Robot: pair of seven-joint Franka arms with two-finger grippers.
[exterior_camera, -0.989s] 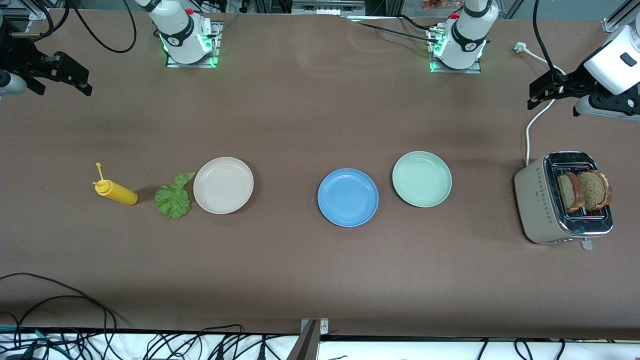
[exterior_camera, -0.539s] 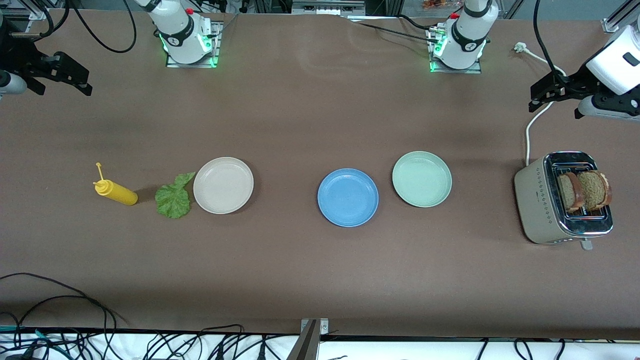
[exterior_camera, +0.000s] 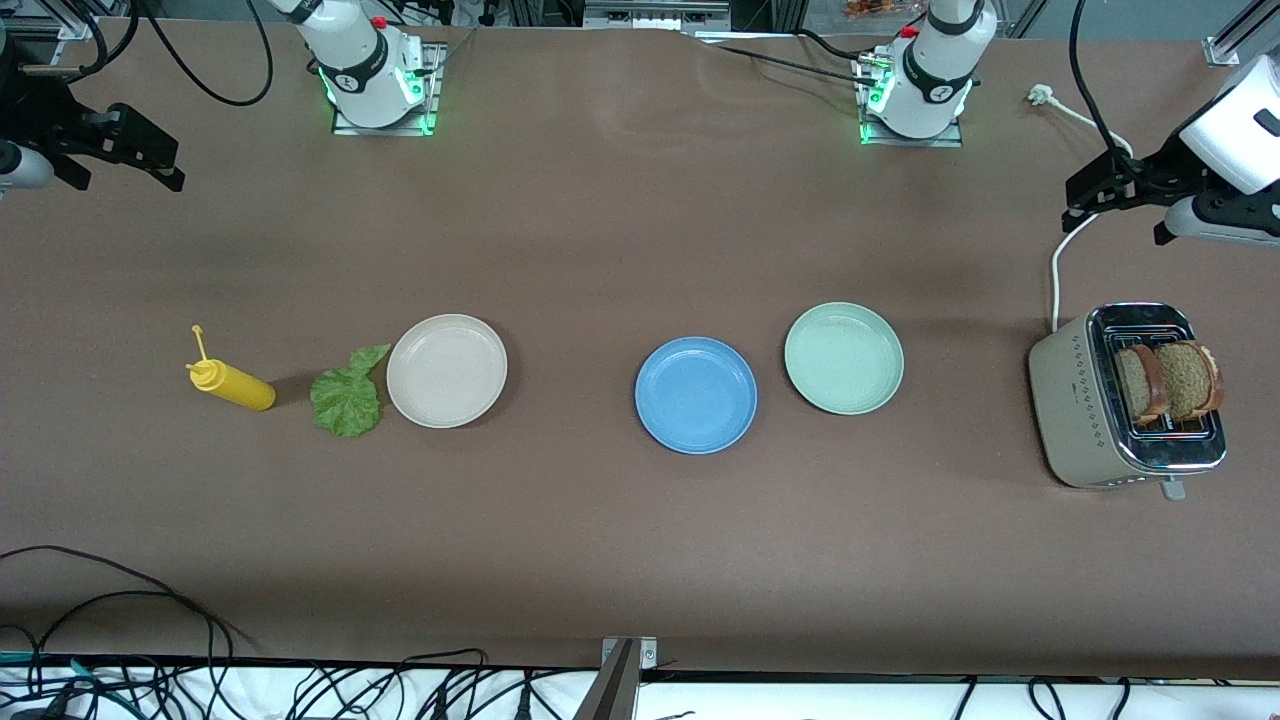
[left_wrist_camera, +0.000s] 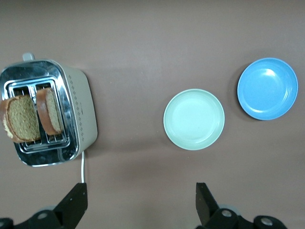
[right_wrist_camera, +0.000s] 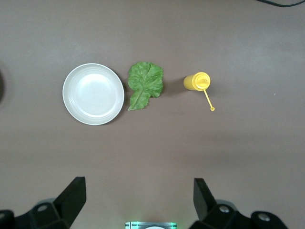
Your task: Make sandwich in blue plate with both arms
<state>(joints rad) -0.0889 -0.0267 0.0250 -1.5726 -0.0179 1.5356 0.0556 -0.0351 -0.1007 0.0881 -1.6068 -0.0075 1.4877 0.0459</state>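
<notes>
The blue plate (exterior_camera: 696,394) lies empty near the middle of the table, beside the mint-green plate (exterior_camera: 844,358), which sits a little farther from the front camera and toward the left arm's end. Being round, it has no long axis and only faces upward, ready to receive food.

No sandwich exists yet. The two bread slices (exterior_camera: 1168,382) stand upright in the slots of the toaster (exterior_camera: 1100,400) at the left arm's end, their flat faces turned toward the table's two ends (so fingers coming from above can probably pinch one by its faces). The lettuce leaf (exterior_camera: 347,396) lies flat, just beside the cream plate (exterior_camera: 447,370), with its stalk pointing away from the front camera; the yellow bottle (exterior_camera: 232,384) is near it.

The left gripper (exterior_camera: 1108,190) hovers over the table by the toaster, fingers spread wide, holding nothing. The right gripper (exterior_camera: 125,150) waits over its end, equally wide and empty.
</notes>
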